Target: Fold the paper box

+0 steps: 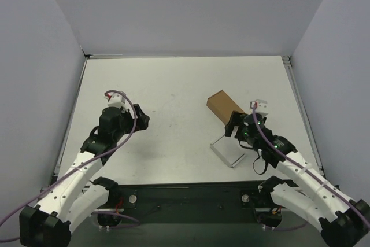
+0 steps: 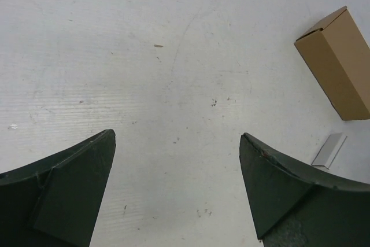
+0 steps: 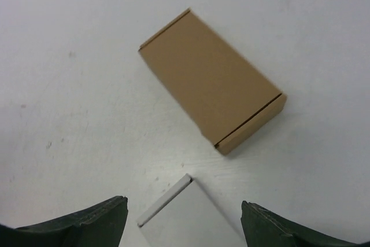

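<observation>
Tabletop (image 1: pixel 173 85), white and lightly scuffed, takes up most of both wrist views. The left gripper (image 2: pixel 176 137) hangs over bare surface in the left half of the overhead frame, its fingers spread wide with nothing between them. The right gripper (image 3: pixel 184 202) sits right of centre, also spread wide, and as far as I can see it clasps nothing.

The closed brown cardboard box (image 3: pixel 211 82) lies diagonally in the upper middle of the right wrist view (it is not the piece being worked).

The paper box (image 3: pixel 193 218), thin and white-grey, lies at the bottom edge of that view, between the right fingers and just below the brown box without touching it.

I judge this a pause between grasps, both arms free and the paper resting on the table. The next move calls for the right arm to take one edge of the paper while the left crosses over to brace it.

How far the folding has got is hard to tell. The paper's lower part is cut off, its tabs do not show, and from overhead it nearly blends into the table.
</observation>
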Motion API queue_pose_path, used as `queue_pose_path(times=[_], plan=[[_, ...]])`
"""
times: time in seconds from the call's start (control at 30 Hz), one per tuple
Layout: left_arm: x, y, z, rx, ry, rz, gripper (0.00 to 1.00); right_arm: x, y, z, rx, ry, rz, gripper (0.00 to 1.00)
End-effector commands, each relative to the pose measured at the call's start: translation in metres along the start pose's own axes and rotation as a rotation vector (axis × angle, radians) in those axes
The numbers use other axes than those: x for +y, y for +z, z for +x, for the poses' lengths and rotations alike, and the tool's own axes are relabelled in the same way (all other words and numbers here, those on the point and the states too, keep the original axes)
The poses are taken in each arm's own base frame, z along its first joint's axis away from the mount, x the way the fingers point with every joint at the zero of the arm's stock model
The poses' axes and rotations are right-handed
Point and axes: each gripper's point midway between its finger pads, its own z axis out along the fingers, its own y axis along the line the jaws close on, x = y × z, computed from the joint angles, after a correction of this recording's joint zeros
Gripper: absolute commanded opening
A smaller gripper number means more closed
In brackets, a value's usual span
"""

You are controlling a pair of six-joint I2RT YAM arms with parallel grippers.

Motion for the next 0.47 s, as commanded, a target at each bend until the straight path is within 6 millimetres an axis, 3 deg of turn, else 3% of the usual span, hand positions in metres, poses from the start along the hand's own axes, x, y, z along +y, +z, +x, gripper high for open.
queue_pose_path(times=[0.0,0.2,0.23,0.43], plan=[[-0.017,-0.023,-0.032,-0.021,0.026,0.087,0.97,-0.025,-0.002,-0.045,-0.13,0.038,-0.047,0.81],[-0.008,-0.046,-0.058,-0.04,0.121,-0.006,0.97,-0.056,-0.015,-0.072,-0.222,0.136,-0.049,0.82],[-0.006,-0.049,-0.061,-0.036,0.129,-0.027,0.97,-0.065,-0.015,-0.074,-0.229,0.158,-0.03,0.82],[0.0,-0.05,-0.068,-0.043,0.16,-0.066,0.97,-0.073,-0.012,-0.074,-0.224,0.208,-0.035,0.82]])
